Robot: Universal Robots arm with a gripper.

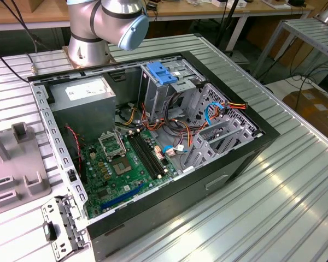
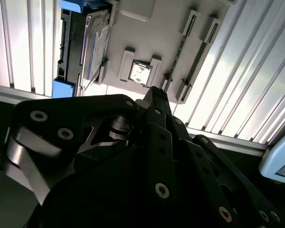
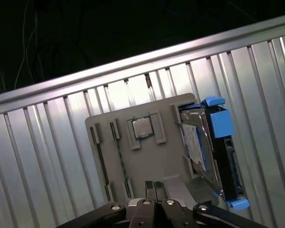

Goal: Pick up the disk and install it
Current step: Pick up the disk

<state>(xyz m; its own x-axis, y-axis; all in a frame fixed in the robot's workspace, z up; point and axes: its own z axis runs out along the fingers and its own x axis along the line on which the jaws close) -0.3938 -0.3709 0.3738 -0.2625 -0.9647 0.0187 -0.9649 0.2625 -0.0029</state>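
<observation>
The disk (image 3: 199, 145) stands on edge in a slot at one end of a grey holder plate (image 3: 152, 161). It is silver-grey with a white and blue label, and blue rails (image 3: 219, 121) run along its sides. In the second wrist view the disk (image 2: 94, 47) sits in the same plate (image 2: 166, 33). My gripper (image 3: 155, 184) hangs above the plate, apart from the disk and off to its side. Its two black fingers are pressed together with nothing between them. The gripper (image 2: 156, 94) tapers to a shut tip over the plate in the second wrist view.
A square chip (image 3: 142, 127) lies in a pocket of the plate, beside several narrow slots. The plate rests on a ribbed metal table (image 3: 47, 156). In the exterior view an open computer case (image 1: 246, 158) holds a motherboard (image 1: 120, 169), a grey box (image 1: 85, 101) and a blue clip (image 1: 161, 73).
</observation>
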